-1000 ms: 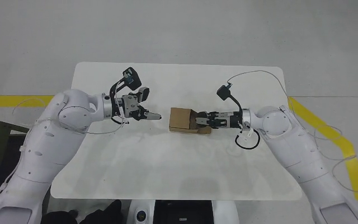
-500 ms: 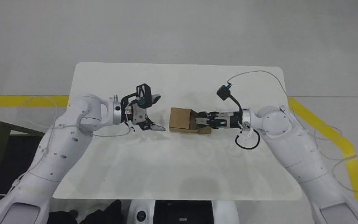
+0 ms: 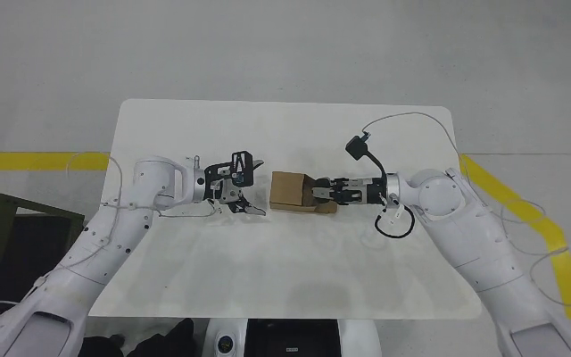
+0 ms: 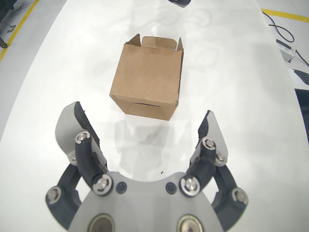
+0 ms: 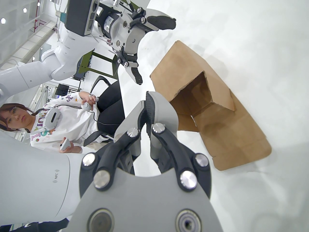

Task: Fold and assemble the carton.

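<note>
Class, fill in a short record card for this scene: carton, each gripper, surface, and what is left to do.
Carton: brown cardboard, lying on its side
Surface: white table
Closed end: faces the left gripper
Open end: flaps unfolded, faces the right gripper
Left gripper: open, apart from the carton
Right gripper: shut, by the open end
Left to do: flaps not yet folded shut
</note>
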Available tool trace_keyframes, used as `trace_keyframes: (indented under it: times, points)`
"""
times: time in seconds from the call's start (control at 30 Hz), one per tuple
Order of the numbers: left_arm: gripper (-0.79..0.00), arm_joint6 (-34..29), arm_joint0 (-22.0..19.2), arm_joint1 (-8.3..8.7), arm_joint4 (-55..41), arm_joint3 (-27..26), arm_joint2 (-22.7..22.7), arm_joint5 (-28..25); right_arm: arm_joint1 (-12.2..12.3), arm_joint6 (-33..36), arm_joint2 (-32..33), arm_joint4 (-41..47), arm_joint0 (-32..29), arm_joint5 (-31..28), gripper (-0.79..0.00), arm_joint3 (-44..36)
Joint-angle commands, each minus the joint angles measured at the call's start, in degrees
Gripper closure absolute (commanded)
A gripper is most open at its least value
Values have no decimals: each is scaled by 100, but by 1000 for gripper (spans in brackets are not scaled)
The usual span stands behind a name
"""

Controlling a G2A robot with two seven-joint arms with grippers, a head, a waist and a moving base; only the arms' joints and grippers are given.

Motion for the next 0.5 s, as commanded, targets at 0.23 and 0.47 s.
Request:
trace_keyframes:
  times: [0.23, 0.47]
  points:
    - [-785, 85, -16, -13, 55, 63, 27, 14, 0, 0, 0, 0, 0, 0, 0, 0]
    - [-785, 50, 59, -14, 0, 70, 17, 113, 10, 21, -19, -15, -113, 431, 0, -44]
